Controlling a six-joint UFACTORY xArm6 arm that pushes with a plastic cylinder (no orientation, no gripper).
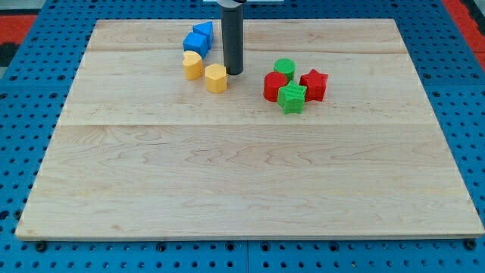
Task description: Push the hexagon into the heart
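A yellow hexagon block (216,78) lies near the view's top, left of centre. A yellow heart block (192,65) lies just up and to the left of it, a small gap between them. My tip (233,73) rests on the board right next to the hexagon's right side, touching or nearly touching it. The dark rod rises straight up out of the view's top.
Two blue blocks (198,38) sit together just above the heart. At the right of the rod is a cluster: a green round block (285,67), a red block (274,86), a green block (292,98) and a red star (314,84). The wooden board (242,174) lies on a blue pegboard.
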